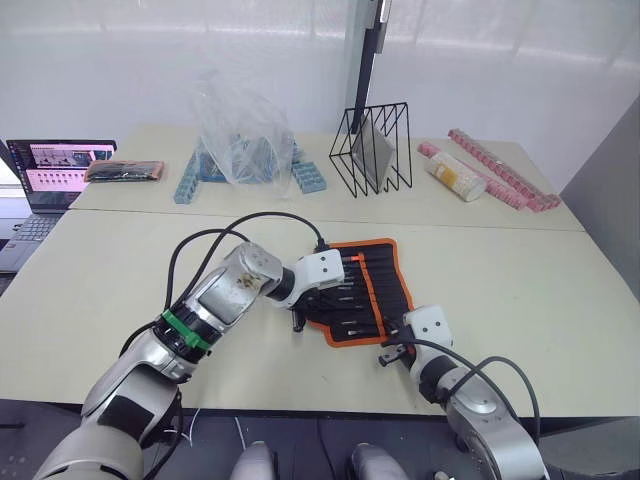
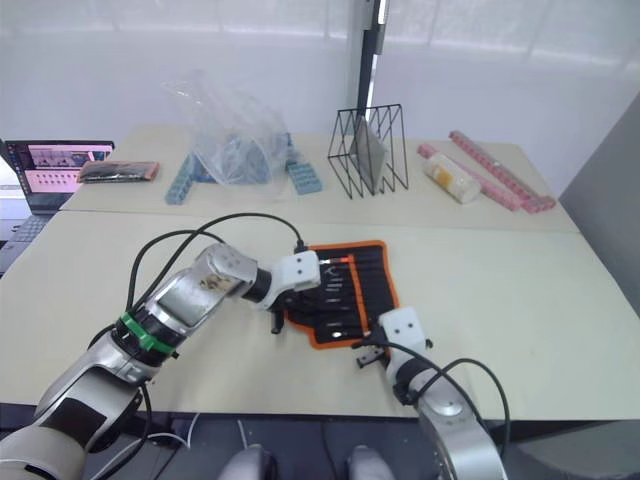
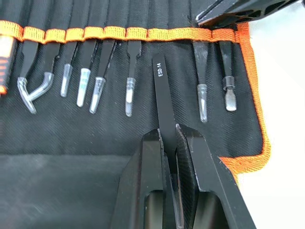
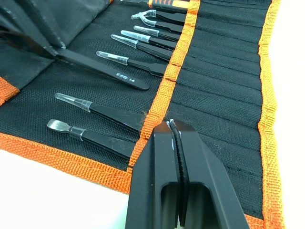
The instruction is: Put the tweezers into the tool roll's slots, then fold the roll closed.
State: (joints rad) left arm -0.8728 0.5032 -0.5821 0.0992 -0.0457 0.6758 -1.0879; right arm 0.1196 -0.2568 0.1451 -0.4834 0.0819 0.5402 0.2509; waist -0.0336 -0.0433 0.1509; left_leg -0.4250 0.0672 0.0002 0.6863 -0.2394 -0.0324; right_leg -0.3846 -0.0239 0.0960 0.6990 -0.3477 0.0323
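The tool roll [image 1: 372, 283] lies open on the near table, black with orange edging. Several tweezers [image 3: 129, 71] sit in the slots [image 4: 214, 86] under an orange stripe, their capped tips showing. My left gripper [image 3: 167, 131] is shut on one black tweezer [image 3: 161, 90] marked ESD-14, which lies over the roll's inner face with its end close to the stripe. At the roll's near edge, my right gripper [image 4: 170, 125] is shut, its tips resting on the orange stripe with nothing visible between the fingers. From above, the left gripper [image 1: 298, 322] is at the roll's left edge and the right gripper [image 1: 390, 357] at its near corner.
On the far table stand a crumpled plastic bag [image 1: 240, 130] over blue blocks, a black wire rack [image 1: 372, 148], pink strips [image 1: 500, 168] and a flat dark packet [image 1: 125, 171]. A laptop [image 1: 55, 170] sits at the far left. Black cables loop over my left arm.
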